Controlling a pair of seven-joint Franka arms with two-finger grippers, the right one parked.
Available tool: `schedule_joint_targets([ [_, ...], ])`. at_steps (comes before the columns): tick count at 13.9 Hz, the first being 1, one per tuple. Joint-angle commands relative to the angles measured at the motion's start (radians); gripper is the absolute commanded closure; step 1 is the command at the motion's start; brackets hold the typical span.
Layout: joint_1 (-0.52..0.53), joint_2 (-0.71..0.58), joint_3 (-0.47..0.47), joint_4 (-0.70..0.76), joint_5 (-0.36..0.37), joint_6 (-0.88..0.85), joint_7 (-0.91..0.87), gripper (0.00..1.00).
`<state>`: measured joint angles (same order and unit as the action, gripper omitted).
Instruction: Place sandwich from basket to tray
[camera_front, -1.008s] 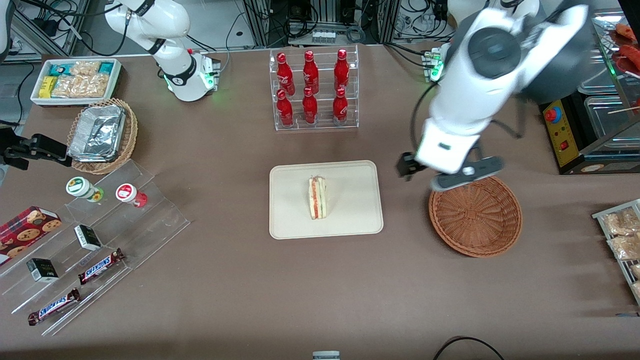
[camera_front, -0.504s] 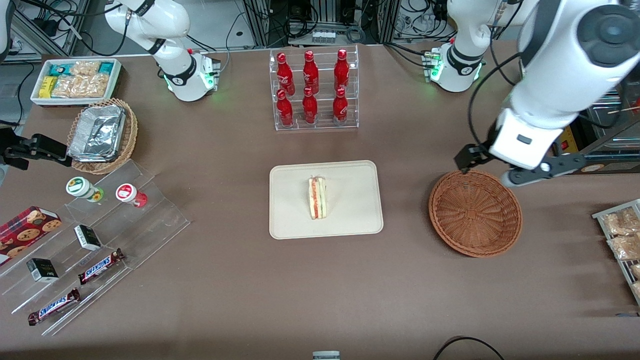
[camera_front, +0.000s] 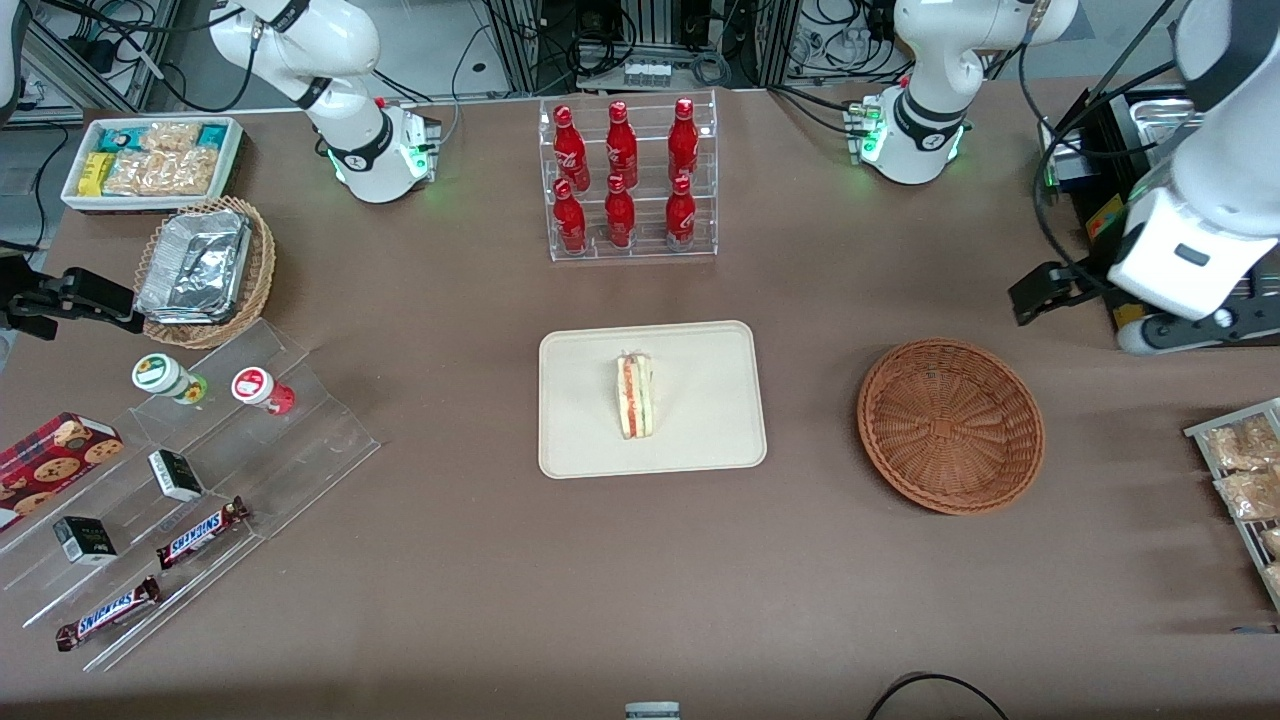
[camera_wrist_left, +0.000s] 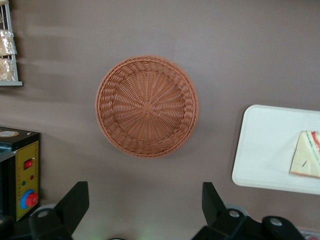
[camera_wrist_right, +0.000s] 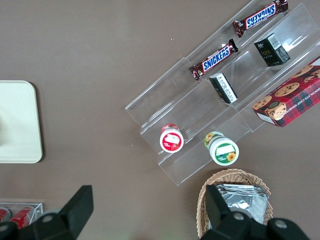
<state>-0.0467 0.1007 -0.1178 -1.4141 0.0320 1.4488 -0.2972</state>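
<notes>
from the front we see the sandwich (camera_front: 635, 396) lying on the tray (camera_front: 710, 440), the basket (camera_front: 950, 425) empty beside it, and the gripper (camera_front: 1075, 300) raised well apart toward the working arm's end of the table. the task looks done to us; the main risk is a low sweep clipping the basket rim.

at the left wrist, the fingers (camera_wrist_left: 74, 201) stand apart and hold nothing, high above the basket (camera_wrist_left: 146, 106). the sandwich (camera_wrist_left: 306, 161) rests on the tray (camera_wrist_left: 265, 150).

the right wrist shows part of the tray (camera_wrist_right: 17, 122), the snack rack and the basket with foil packs.
</notes>
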Motion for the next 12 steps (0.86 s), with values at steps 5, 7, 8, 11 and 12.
schedule_joint_targets([
  [5,0.012,-0.16,0.058,-0.179,-0.067,0.005,0.134,0.0],
  [7,0.005,-0.191,0.089,-0.216,-0.077,0.025,0.158,0.0],
  [8,0.005,-0.188,0.09,-0.212,-0.072,0.028,0.158,0.0],
  [11,-0.004,-0.145,0.092,-0.166,-0.058,0.027,0.153,0.0],
  [12,-0.005,-0.135,0.092,-0.146,-0.058,0.027,0.155,0.0],
])
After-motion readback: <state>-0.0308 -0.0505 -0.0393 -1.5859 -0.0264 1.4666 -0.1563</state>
